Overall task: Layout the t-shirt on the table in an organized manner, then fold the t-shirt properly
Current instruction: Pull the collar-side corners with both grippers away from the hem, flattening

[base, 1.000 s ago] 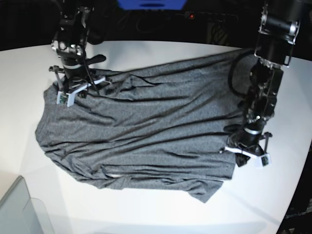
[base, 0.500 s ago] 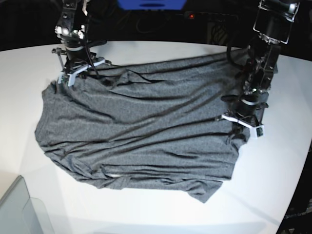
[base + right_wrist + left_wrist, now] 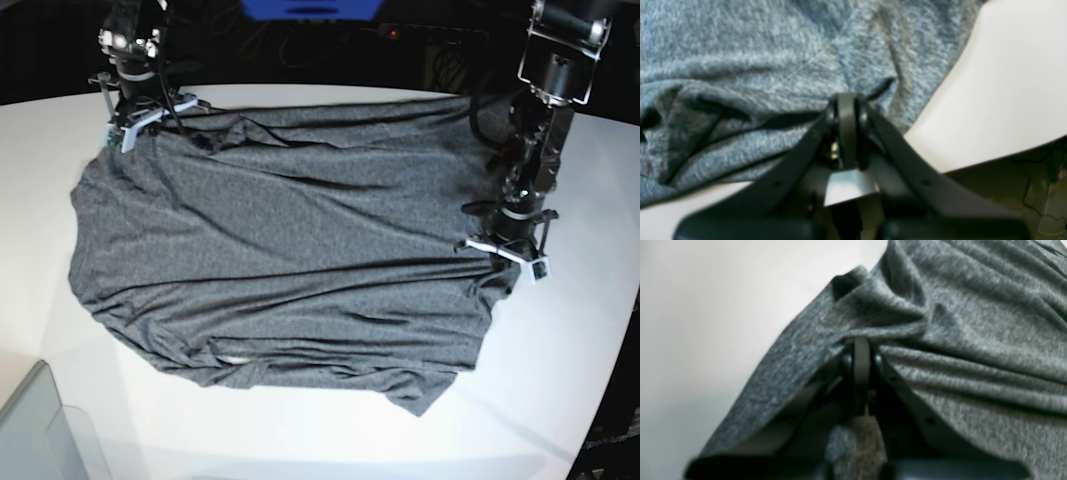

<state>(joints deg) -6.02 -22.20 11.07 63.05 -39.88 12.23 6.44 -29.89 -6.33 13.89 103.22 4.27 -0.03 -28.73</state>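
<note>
White and glossy, the curved surface (image 3: pixel 560 380) carries one t-shirt (image 3: pixel 290 250), dark heather-grey and plain, spread wide across its middle with long creases running side to side and a rumpled fold along the near hem.

Two arms work it, one at each end. The right gripper (image 3: pixel 150 105) stands at the far corner on the base view's left, its jaws pressed together on a pinch of the t-shirt's edge; the right wrist view shows the black fingers (image 3: pixel 846 130) meeting with cloth bunched at their tip and bare white surface just beside. The left gripper (image 3: pixel 505 248) sits at the cloth's edge on the base view's right, likewise clamped on the t-shirt, and the left wrist view shows fabric gathered into a peak over the closed fingertips (image 3: pixel 862 370), folds fanning away from them.

One translucent grey bin corner (image 3: pixel 45 430) pokes in at the near left of the surface, apart from the cloth. Behind the surface the background is dark, with one blue object (image 3: pixel 310 8) at the top edge, a tangle of cables and one small red light (image 3: pixel 393 33).

Each arm's own body hides the bit of cloth directly beneath it in the base view; the wrist views are soft and blurred close to the fingers.
</note>
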